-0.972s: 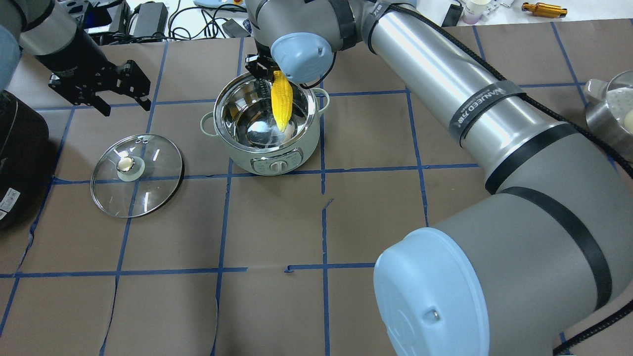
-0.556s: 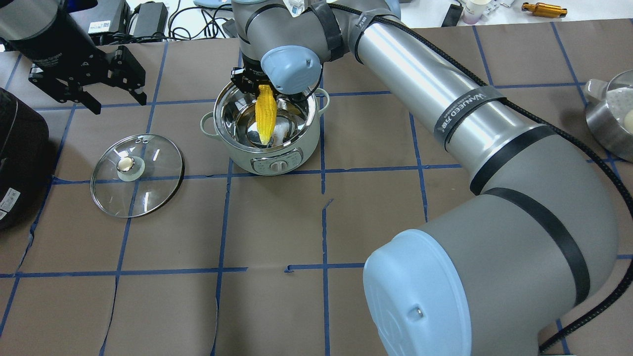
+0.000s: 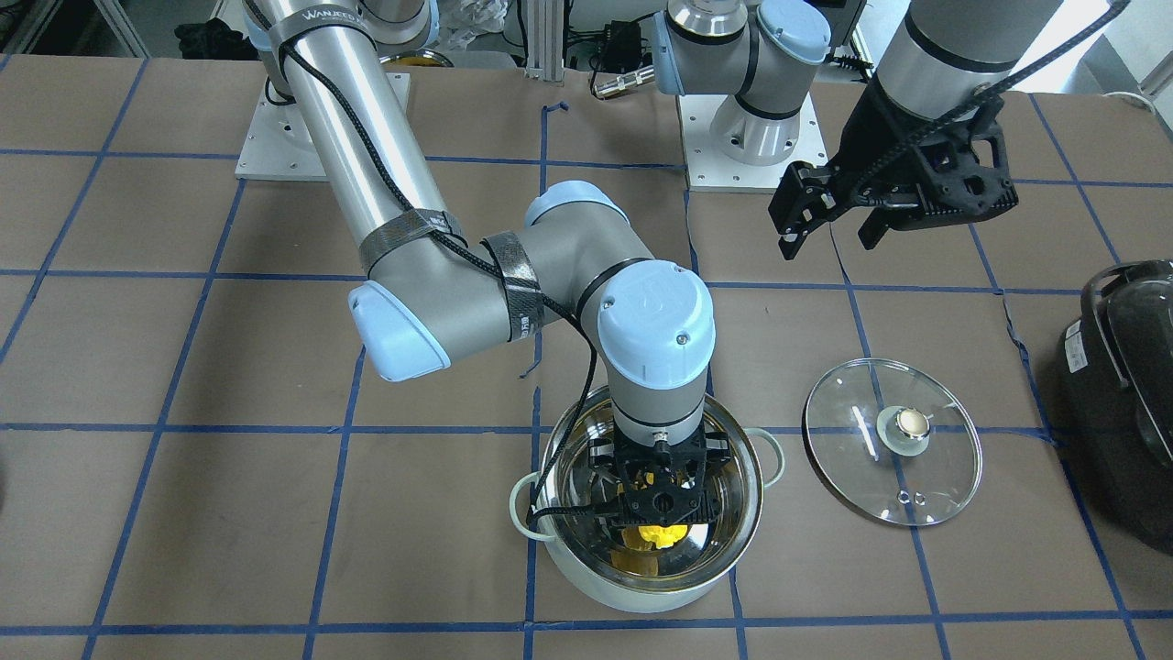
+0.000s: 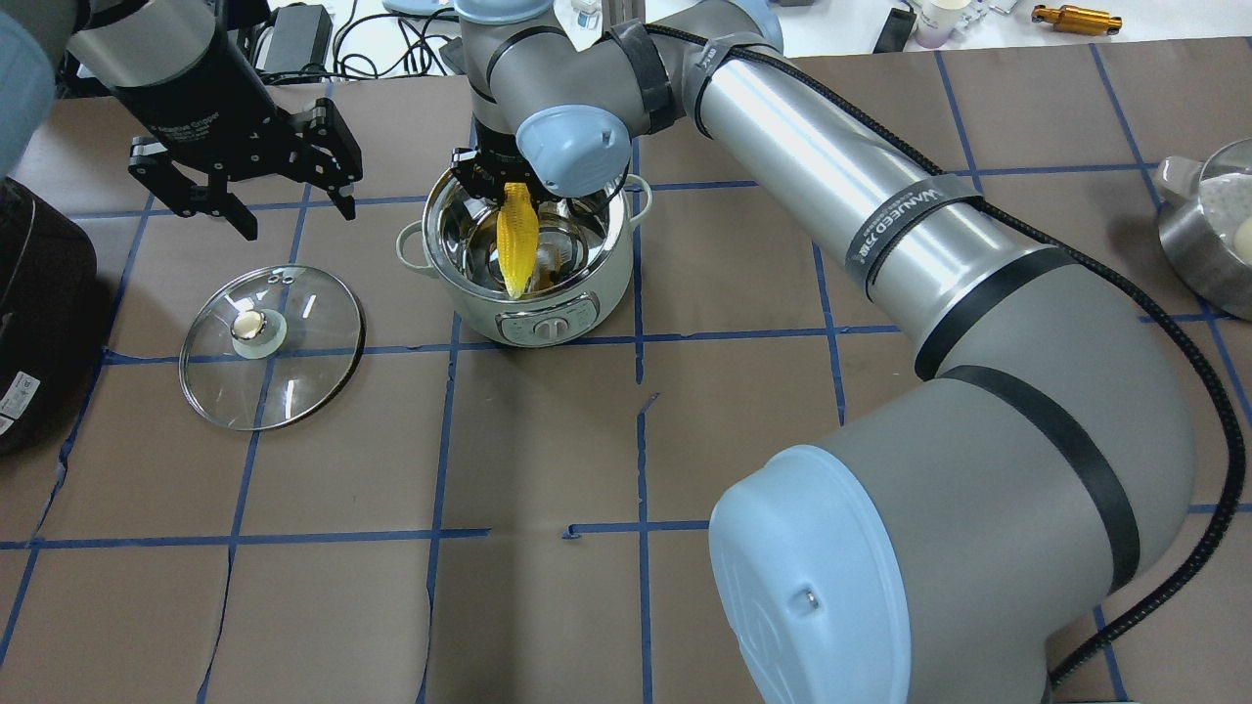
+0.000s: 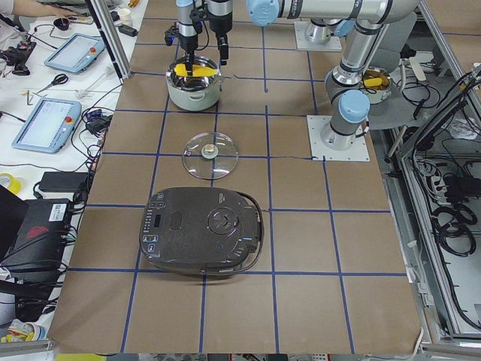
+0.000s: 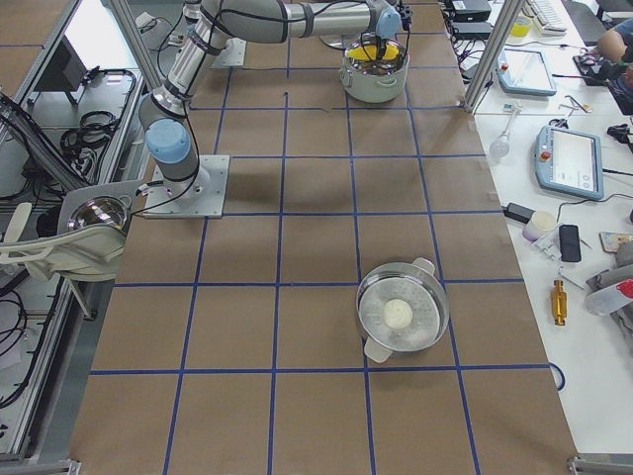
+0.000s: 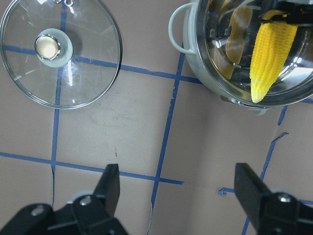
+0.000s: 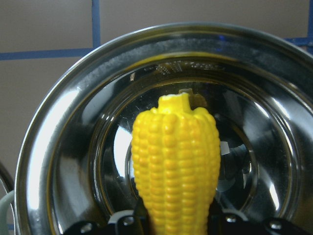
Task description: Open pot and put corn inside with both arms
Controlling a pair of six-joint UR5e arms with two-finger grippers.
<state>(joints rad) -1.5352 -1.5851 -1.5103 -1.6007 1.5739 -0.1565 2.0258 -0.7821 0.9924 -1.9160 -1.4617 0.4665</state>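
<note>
Right jaws: clenched on the broad end of the corn (image 4: 515, 240), inside the mouth of the pot (image 4: 608, 288), on the right arm (image 4: 782, 127).
Corn look: bright yellow, rows of moulded kernels, tapering to a blunt stub.
Corn axis: close to level, narrow tip toward the robot's side of the pot; whether it touches, I cannot tell.
Pot: shiny steel inside, pale mint outside, uncovered, near the edge of the desk (image 4: 538, 440) across from the robot, about midway along.
Lid (image 4: 293, 386): glass, flat on the desk, beside the pot toward the left end.
Left jaws: spread, empty, in the air, apart from lid and pot.
Cooker (image 4: 39, 293): black, at the left end.
</note>
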